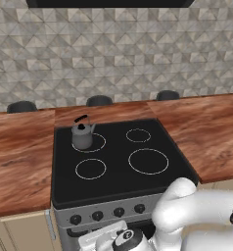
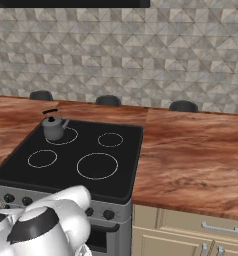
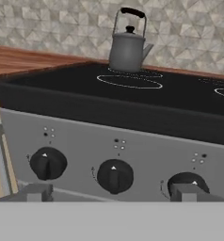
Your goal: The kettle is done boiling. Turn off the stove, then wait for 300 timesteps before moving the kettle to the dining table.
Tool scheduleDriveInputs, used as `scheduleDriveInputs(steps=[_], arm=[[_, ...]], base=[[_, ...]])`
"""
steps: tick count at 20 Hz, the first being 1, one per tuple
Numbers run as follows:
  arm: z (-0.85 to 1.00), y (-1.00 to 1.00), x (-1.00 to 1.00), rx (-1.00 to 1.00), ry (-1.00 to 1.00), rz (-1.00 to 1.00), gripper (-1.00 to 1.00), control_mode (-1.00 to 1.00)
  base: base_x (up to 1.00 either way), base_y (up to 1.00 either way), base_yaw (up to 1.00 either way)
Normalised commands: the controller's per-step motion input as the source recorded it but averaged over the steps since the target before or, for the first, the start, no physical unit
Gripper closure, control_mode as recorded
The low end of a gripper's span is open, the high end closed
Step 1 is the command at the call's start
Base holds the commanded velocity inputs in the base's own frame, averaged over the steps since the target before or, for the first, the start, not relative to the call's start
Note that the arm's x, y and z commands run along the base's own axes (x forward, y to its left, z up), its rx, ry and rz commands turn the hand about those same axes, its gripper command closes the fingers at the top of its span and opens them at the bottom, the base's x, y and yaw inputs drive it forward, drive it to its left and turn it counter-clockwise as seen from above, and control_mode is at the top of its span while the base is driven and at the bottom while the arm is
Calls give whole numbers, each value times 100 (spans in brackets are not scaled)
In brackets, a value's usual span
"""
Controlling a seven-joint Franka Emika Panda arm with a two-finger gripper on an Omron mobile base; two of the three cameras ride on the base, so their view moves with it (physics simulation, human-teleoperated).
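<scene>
The small grey kettle (image 1: 82,135) (image 2: 53,128) (image 3: 127,47) with a black arched handle stands upright on the back left burner of the stove (image 1: 123,171) (image 2: 66,172). My gripper (image 3: 113,194) is low in front of the stove's grey metal front, open wide, with nothing between its fingertips (image 3: 38,193). It faces the row of black knobs, and the middle knob (image 3: 115,176) is straight ahead. The dining table's reddish-brown wood-grain top (image 1: 20,147) (image 2: 191,150) runs on both sides of the stove and behind it.
Three black round stools (image 1: 99,100) (image 2: 108,100) stand along the far edge of the wood top, before a grey tiled wall. Beige cabinet drawers (image 2: 191,230) sit under the counter right of the stove. A dark hood edge (image 1: 108,3) hangs above.
</scene>
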Motion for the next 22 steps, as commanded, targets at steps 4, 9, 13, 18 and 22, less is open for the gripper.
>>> scheduleDriveInputs(steps=[4,9,13,18,22], arm=[[67,0,-25,0,-7,-3,-100,-100],[70,0,-20,0,-5,-3,-100,-100],[66,0,-6,0,0,-4,-100,-100],[68,0,0,0,0,-4,-100,-100],[70,0,3,5,4,-3,-100,-100]], base=[[0,0,0],[0,0,0],[0,0,0],[0,0,0],[0,0,0]])
